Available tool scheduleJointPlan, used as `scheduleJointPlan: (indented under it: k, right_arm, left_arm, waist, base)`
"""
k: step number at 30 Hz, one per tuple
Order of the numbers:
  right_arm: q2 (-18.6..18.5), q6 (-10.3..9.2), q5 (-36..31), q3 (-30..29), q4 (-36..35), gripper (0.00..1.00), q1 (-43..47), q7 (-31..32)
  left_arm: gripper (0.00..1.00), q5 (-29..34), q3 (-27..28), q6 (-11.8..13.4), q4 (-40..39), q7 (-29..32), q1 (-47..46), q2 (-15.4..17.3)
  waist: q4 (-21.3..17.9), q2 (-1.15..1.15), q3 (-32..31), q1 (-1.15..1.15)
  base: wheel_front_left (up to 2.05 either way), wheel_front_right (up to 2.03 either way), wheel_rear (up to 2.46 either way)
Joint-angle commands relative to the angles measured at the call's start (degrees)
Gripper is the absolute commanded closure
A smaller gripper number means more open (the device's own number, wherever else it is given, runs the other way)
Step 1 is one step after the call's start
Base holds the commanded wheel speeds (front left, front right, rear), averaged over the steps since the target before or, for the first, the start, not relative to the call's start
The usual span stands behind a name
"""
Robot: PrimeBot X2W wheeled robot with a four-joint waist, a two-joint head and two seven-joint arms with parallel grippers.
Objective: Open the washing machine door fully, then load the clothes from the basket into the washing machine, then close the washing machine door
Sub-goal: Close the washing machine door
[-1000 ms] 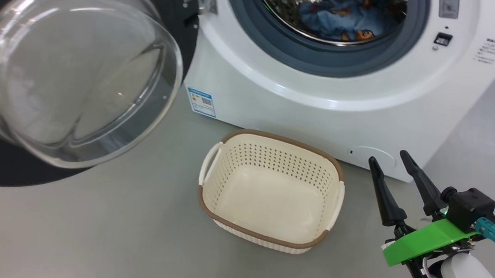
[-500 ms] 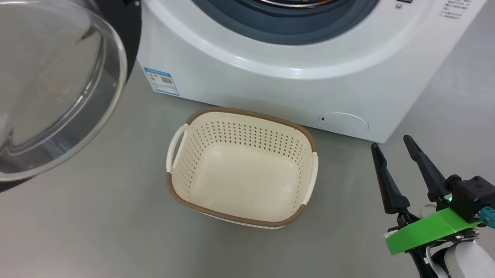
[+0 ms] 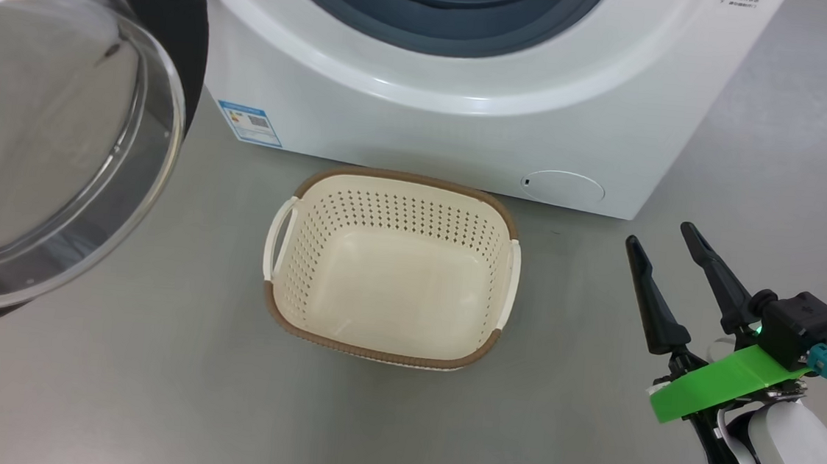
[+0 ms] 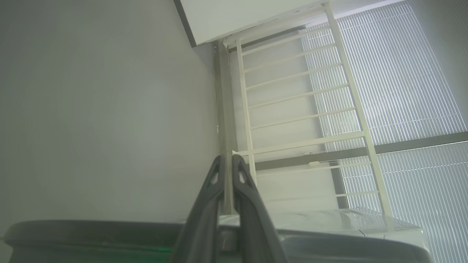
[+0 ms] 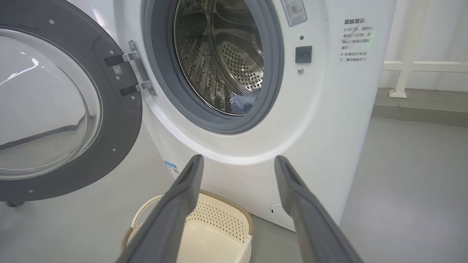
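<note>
Grey floor — open strip between basket rim and right fingers.

In the head view the washing machine spans the top of the frame. The washing machine door is swung out to the upper left, and the basket sits on the floor at centre, just in front of the machine and to the right of the door. The right gripper stands at the lower right, well apart from the basket. In the right wrist view the clothes lie in the drum at upper centre, with the door to its left and the basket at the bottom edge below the opening.
</note>
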Motion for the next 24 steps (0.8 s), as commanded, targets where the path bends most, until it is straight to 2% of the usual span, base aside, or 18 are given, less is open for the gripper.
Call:
scheduleJointPlan:
  k: [1,11,24]
  right_arm:
    - [-0.3,0.31,-0.9,0.4,-1.4,0.0,-0.8,-0.5]
    - [0.7,0.31,-0.7,0.4,-0.9,0.0,-0.4,-0.5]
    - [1.3,0.31,0.4,0.0,-0.7,0.0,0.6,-0.5]
  left_arm:
    - [1.0,0.1,-0.4,-0.4,-1.1,1.7,1.5,3.5]
    - [1.0,2.2,-5.9,-0.4,-5.8,12.1,6.9,2.0]
    - [1.0,-3.5,-8.6,-0.4,-23.9,29.9,18.2,-2.2]
  waist:
    - [0.2,0.0,-0.1,0.0]
    - [1.5,0.0,-1.6,0.0]
    - [3.0,0.0,-4.5,0.0]
  base:
    - [0.0,0.0,0.0]
    - [0.0,0.0,0.0]
    - [0.0,0.0,0.0]
